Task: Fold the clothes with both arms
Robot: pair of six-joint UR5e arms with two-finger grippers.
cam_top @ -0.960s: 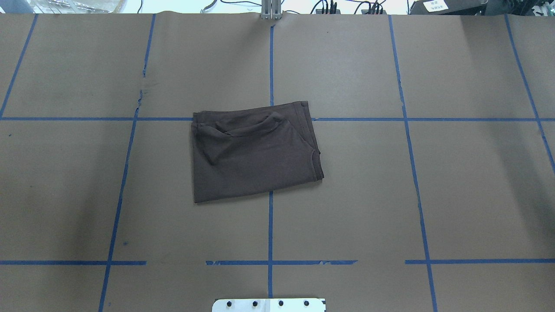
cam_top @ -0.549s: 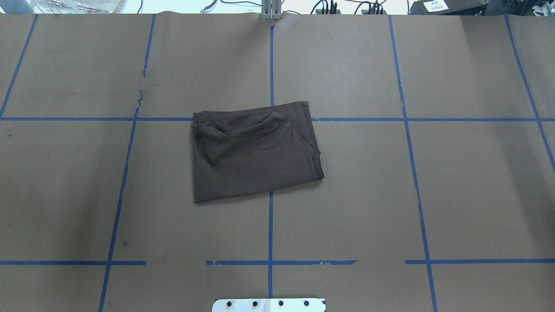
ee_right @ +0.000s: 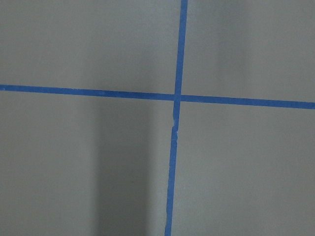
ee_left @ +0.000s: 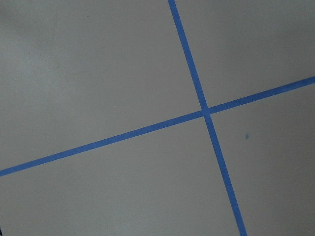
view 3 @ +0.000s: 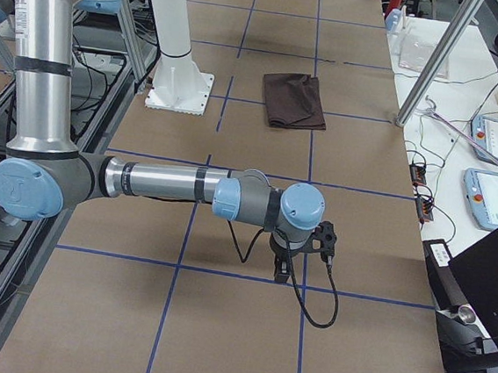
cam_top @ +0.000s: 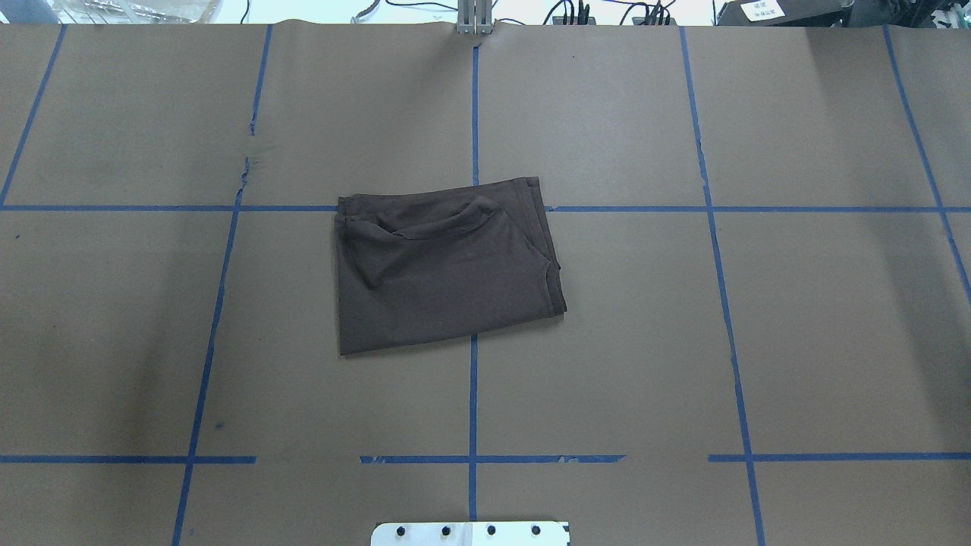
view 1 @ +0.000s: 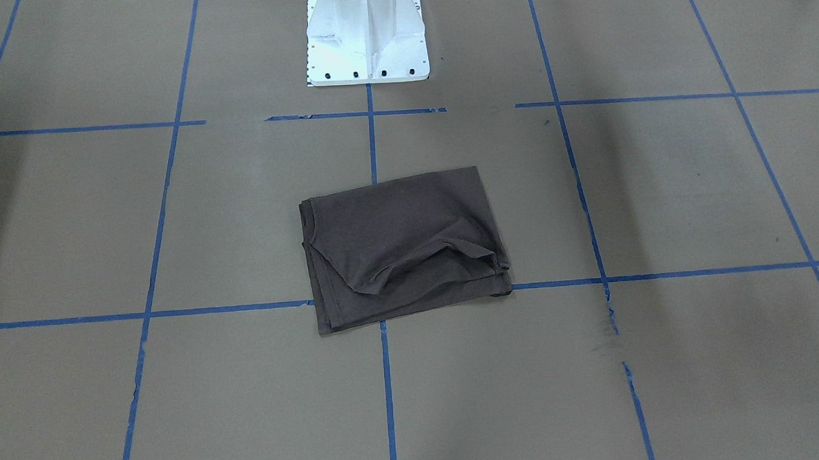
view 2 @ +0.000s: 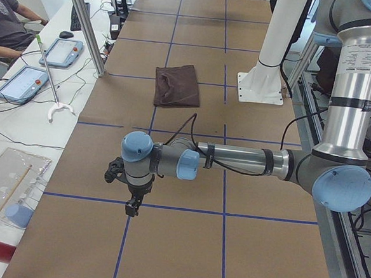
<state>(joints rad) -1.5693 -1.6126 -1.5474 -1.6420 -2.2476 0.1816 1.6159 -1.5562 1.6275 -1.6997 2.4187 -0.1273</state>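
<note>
The folded dark brown T-shirt (cam_top: 447,269) lies on the table (cam_top: 683,341), well apart from the left gripper (view 2: 132,206) and right gripper (view 3: 283,273) (whether their fingers are open or closed cannot be told).

Overhead exterior: high behind the robot, facing forward and down on the bench (cam_top: 683,341); white pedestal (cam_top: 470,534) at bottom edge.
Exterior front-facing: across the bench, steeply down, facing the robot; white pedestal at top.
Shared, these 2: T-shirt (cam_top: 444,265) mid-frame, from opposite sides.
Exterior left: bench end, looking along it; left arm (view 2: 235,160) near, T-shirt far.
Exterior right: opposite end; right arm (view 3: 170,182) near.
Wrist views: 2, close, down on blue tape crossings (ee_left: 205,111).
</note>
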